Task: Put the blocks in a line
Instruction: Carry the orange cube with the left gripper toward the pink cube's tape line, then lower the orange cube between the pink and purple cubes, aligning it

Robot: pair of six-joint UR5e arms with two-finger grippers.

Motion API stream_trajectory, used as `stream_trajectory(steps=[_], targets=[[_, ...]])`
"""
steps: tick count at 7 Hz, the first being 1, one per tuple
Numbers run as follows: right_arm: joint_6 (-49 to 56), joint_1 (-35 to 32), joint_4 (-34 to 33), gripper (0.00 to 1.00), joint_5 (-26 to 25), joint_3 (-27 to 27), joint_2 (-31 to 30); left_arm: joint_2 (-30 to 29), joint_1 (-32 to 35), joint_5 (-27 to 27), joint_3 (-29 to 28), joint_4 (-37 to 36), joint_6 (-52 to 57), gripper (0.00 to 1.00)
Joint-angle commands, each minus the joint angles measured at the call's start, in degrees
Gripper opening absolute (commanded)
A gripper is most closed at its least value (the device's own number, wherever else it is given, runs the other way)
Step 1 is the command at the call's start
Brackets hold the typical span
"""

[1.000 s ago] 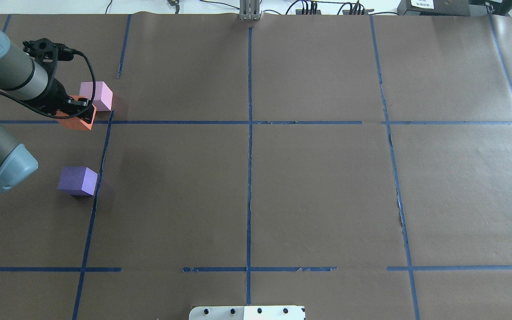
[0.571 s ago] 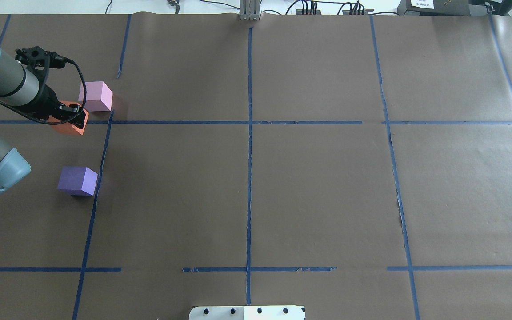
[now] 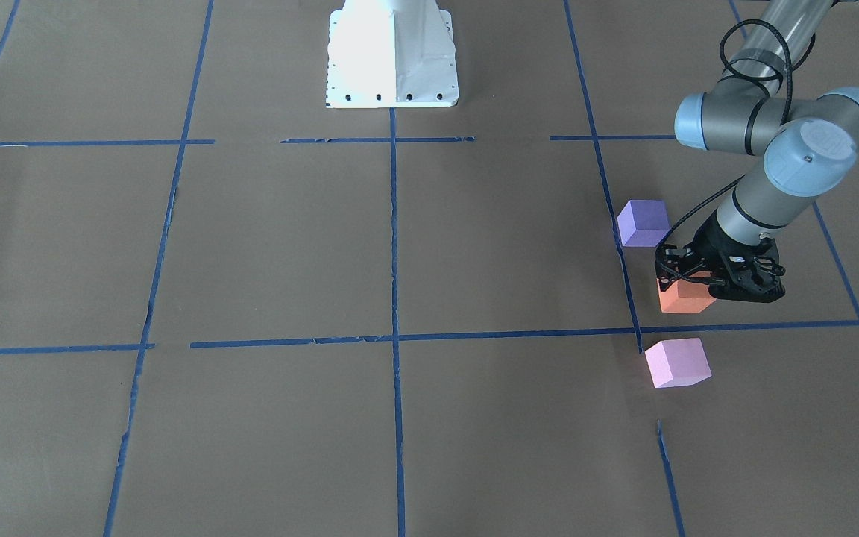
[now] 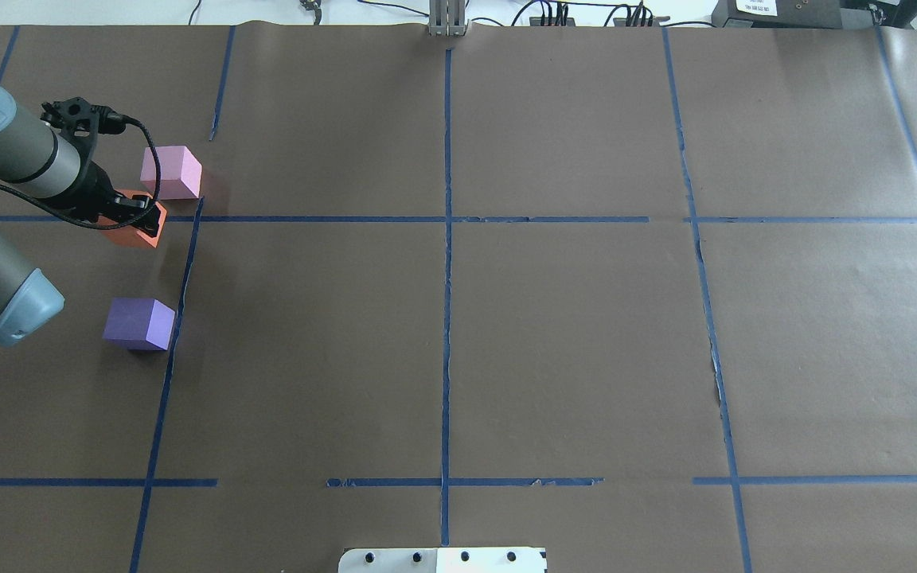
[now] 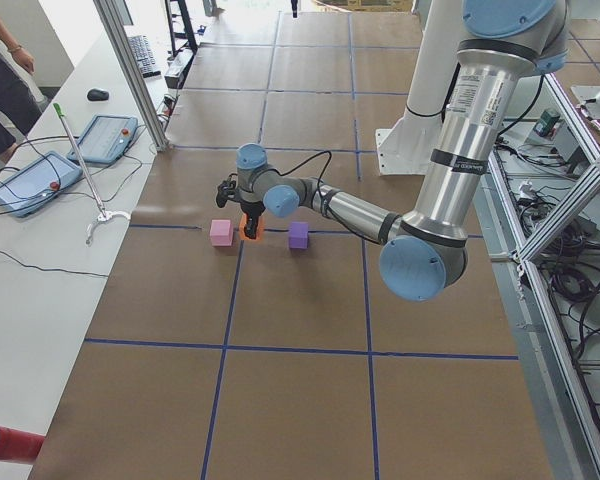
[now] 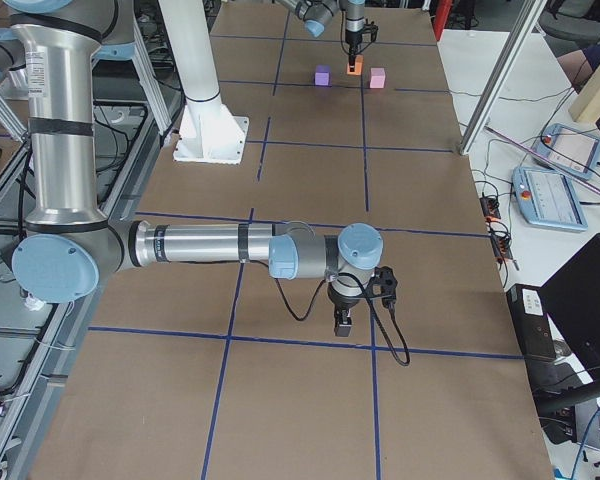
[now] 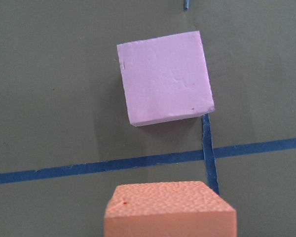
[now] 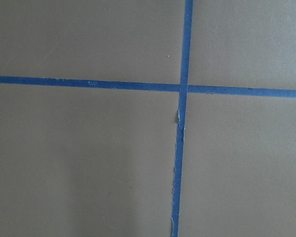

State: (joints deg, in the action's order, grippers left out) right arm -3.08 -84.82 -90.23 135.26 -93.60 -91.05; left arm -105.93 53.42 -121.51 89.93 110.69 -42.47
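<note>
My left gripper (image 4: 137, 213) is shut on the orange block (image 4: 138, 232), low over the table at the far left, just on the robot's side of a blue tape line. In the front view the gripper (image 3: 707, 280) covers the orange block's (image 3: 687, 298) top. The pale pink block (image 4: 171, 173) sits beyond the line, apart from the orange one. The violet block (image 4: 138, 324) sits nearer the robot. In the left wrist view the orange block (image 7: 170, 210) is at the bottom and the pink block (image 7: 164, 77) above. My right gripper (image 6: 343, 322) shows only in the right side view; it is empty, but I cannot tell whether it is open or shut.
Blue tape lines (image 4: 446, 239) divide the brown paper table into squares. The white robot base (image 3: 392, 52) stands at the middle of the robot's edge. Tablets and cables lie on a side bench (image 5: 40, 180). The right arm (image 6: 210, 245) reaches low over a tape crossing.
My left gripper carried the orange block a little left and toward the robot, away from the pink block, and lowered it. The pink and violet blocks have not moved.
</note>
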Motion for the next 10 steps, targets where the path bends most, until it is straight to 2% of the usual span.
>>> stream_trajectory(steps=[1, 5, 10], targets=[[0.0, 0.0, 0.0, 1.00, 0.0, 0.0, 0.0, -0.2, -0.2, -0.2, -2.0, 2.4, -2.0, 0.13], [0.0, 0.0, 0.0, 1.00, 0.0, 0.0, 0.0, -1.5, -1.9, -1.6, -4.6, 4.7, -8.9, 0.13], [-0.1, 0.0, 0.0, 1.00, 0.0, 0.0, 0.0, -1.1, -3.2, -1.6, -4.3, 5.0, -8.9, 0.16]])
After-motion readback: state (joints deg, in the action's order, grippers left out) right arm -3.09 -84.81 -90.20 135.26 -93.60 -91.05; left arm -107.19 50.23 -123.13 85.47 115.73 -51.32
